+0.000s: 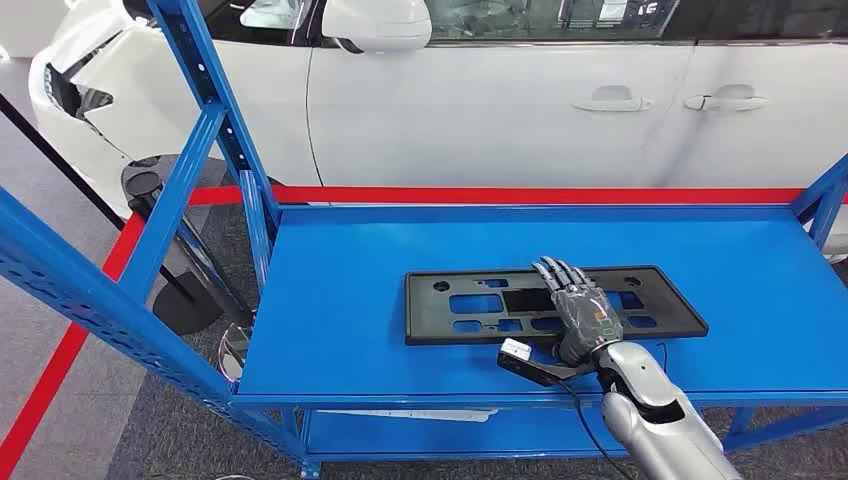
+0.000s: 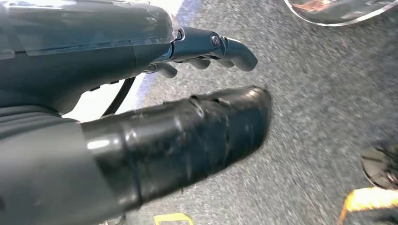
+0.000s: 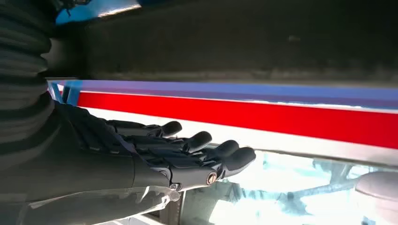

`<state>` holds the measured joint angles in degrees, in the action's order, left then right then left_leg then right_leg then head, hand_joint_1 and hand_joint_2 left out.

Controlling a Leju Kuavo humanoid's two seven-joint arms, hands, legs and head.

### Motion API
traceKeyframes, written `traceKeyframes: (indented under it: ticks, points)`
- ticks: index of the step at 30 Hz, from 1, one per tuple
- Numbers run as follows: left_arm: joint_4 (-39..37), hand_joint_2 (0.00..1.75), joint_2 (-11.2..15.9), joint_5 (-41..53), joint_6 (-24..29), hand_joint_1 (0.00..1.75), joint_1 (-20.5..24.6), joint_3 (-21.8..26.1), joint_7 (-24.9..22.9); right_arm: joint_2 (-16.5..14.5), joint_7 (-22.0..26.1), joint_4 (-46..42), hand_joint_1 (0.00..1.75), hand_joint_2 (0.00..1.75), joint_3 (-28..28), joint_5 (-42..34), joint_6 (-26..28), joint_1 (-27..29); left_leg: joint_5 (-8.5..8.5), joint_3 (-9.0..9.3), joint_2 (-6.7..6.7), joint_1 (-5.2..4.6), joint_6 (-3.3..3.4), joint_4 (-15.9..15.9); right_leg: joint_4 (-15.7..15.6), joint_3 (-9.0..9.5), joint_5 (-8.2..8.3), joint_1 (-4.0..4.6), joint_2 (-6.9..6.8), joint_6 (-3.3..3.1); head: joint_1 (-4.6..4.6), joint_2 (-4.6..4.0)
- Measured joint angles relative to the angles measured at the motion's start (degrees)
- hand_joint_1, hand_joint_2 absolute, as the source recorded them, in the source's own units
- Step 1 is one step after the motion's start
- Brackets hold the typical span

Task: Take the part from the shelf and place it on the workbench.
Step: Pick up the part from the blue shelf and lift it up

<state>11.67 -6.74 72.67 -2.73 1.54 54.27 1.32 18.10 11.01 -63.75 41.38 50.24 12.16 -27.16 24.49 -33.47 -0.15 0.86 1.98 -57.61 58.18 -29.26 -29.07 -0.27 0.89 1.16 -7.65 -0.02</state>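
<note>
The part (image 1: 470, 305) is a flat black rectangular plate with several cut-outs, lying on the blue shelf (image 1: 340, 330) near its front edge. My right hand (image 1: 582, 312) reaches over the plate's near edge, right of its middle, fingers stretched forward and holding nothing. In the right wrist view the plate's dark surface (image 3: 234, 42) faces the straight fingers (image 3: 206, 150), and a gap shows between them. My left hand (image 2: 187, 93) hangs over grey floor, thumb straight, fingers loosely bent, with nothing in it.
Blue slanted shelf uprights (image 1: 215, 110) stand at the left and one more (image 1: 825, 200) at the far right. A white car (image 1: 480, 100) is parked behind the shelf, past a red floor stripe (image 1: 500, 194). The shelf left of the plate is bare blue.
</note>
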Motion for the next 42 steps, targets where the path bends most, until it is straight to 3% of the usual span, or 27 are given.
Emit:
traceKeyframes:
  ticks: [2, 4, 5, 6, 7, 9, 11, 12, 15, 19, 23, 42]
  points:
    - [0.0, 0.00, 0.0, 0.0, 0.0, 0.00, 0.0, 0.0, 0.2, 0.0, -0.5, 0.2, 1.75, 1.75, 0.0, 0.3, 0.3, 0.2, -0.01, 0.07, 0.05, -0.02, 0.32, 0.1, 3.3, -1.67, -1.87, -0.09, -0.19, 0.21, 0.00, 0.00]
    - [0.0, 0.00, 0.1, -0.1, 0.0, 0.00, 0.0, 0.0, 0.5, 0.0, -1.3, 0.4, 1.75, 1.75, 0.1, 0.8, 0.8, 0.7, 0.08, 0.10, 0.10, -0.13, 0.77, 0.2, 10.8, -5.73, -5.37, -0.23, -0.42, 0.59, 0.00, 0.00]
    - [0.0, 0.00, 0.1, -0.1, -0.1, 0.00, 0.0, 0.0, 0.7, 0.0, -1.5, 0.5, 1.75, 1.75, 0.2, 1.0, 1.1, 1.0, 0.18, 0.10, 0.10, -0.22, 0.86, 0.1, 14.0, -7.69, -6.33, -0.27, -0.45, 0.71, 0.00, 0.00]
    - [0.0, 0.00, 0.1, -0.1, -0.2, 0.00, 0.0, 0.1, 0.8, 0.0, -1.6, 0.5, 1.75, 1.75, 0.2, 1.1, 1.2, 1.3, 0.31, 0.17, 0.09, -0.31, 0.92, 0.1, 15.5, -8.84, -6.19, -0.30, -0.47, 0.74, 0.00, 0.00]
    - [0.0, 0.00, 0.1, -0.1, -0.3, 0.00, 0.0, 0.1, 0.9, -0.1, -1.6, 0.4, 1.75, 1.75, 0.2, 1.2, 1.4, 1.5, 0.44, 0.32, 0.09, -0.39, 0.92, 0.1, 14.7, -8.90, -4.88, -0.31, -0.50, 0.66, 0.00, 0.00]
    - [0.0, 0.00, 0.0, -0.2, -0.5, 0.00, 0.0, 0.1, 1.0, -0.1, -1.5, 0.3, 1.75, 1.75, 0.2, 1.3, 1.5, 1.6, 0.71, 0.73, 0.09, -0.55, 0.79, 0.1, 7.5, -6.02, -0.32, -0.17, -0.56, 0.03, 0.00, 0.00]
    - [0.0, 0.00, -0.1, -0.2, -0.6, 0.00, 0.0, 0.1, 1.1, -0.1, -1.5, 0.1, 1.75, 1.75, 0.3, 1.4, 1.5, 1.6, 1.03, 0.98, 0.05, -0.78, 0.50, 0.0, 0.9, -3.20, 2.49, 0.17, -0.69, -0.76, -0.01, 0.00]
    - [0.0, 0.00, -0.2, -0.2, -0.6, 0.00, 0.0, 0.1, 1.2, -0.1, -1.5, 0.0, 1.75, 1.75, 0.3, 1.5, 1.5, 1.6, 1.28, 1.00, 0.01, -0.87, 0.55, -0.1, -0.5, -2.65, 2.81, 0.27, -0.75, -0.74, -0.01, 0.00]
    - [0.0, 0.00, -0.1, -0.2, -0.6, 0.00, 0.0, 0.1, 1.2, -0.3, -1.5, -0.1, 1.75, 1.75, 0.4, 1.6, 1.5, 1.9, 1.56, 1.05, -0.08, -0.83, 0.36, -0.2, -0.9, -2.46, 2.78, 0.37, -0.84, -0.33, 0.00, 0.00]
    - [0.0, 0.00, -0.1, -0.2, -0.6, 0.00, -0.1, 0.1, 1.3, -0.4, -1.5, -0.3, 1.75, 1.75, 0.5, 1.9, 1.8, 2.2, 1.40, 1.32, -0.06, -0.72, -0.06, 0.0, -0.9, -2.40, 2.75, 0.50, -0.82, -0.72, 0.00, 0.00]
    - [0.0, 1.75, -0.1, -0.2, -0.6, 0.00, -0.1, 0.1, 1.4, -0.4, -1.4, -0.9, 1.75, 1.75, 0.5, 2.0, 2.6, 2.4, 1.46, 1.49, -0.06, -0.66, -0.19, 0.1, -0.9, -2.28, 2.58, 0.57, -0.82, -0.98, 0.00, 0.00]
    - [0.0, 1.75, -0.1, -1.2, -1.4, 0.00, -0.3, 0.7, 3.3, 2.6, 1.6, -13.6, 1.75, 1.75, -0.5, 0.7, 5.8, 8.5, 1.69, 1.37, -0.06, -0.66, -0.32, 0.2, -0.8, -2.39, 2.38, 0.55, -0.84, -1.11, 0.00, 0.00]
